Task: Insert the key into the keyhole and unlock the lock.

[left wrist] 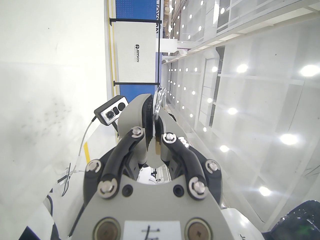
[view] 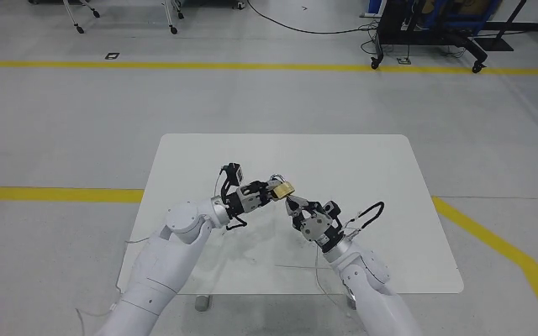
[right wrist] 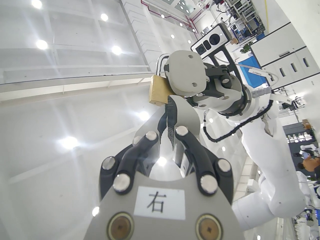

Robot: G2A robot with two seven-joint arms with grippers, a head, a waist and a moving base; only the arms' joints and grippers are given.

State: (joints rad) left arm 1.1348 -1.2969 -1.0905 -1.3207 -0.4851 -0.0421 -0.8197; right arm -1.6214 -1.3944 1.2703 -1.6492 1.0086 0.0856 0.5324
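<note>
A brass padlock (view: 284, 189) with a silver shackle hangs above the middle of the white table (view: 378, 168), and my left gripper (view: 273, 188) is shut on it. In the left wrist view the shackle (left wrist: 160, 98) sticks out past the left gripper (left wrist: 153, 106). In the right wrist view the padlock (right wrist: 157, 91) is clamped by the left gripper (right wrist: 185, 76), and my right gripper (right wrist: 170, 101) is shut with its tips against the lock's bottom face. The key is hidden between its pads. My right gripper (view: 294, 204) sits just below and to the right of the lock.
Both arms meet over the table's centre, well above its surface. Yellow floor lines run behind and beside the table. A black wheeled stand (view: 429, 42) is far off at the back right.
</note>
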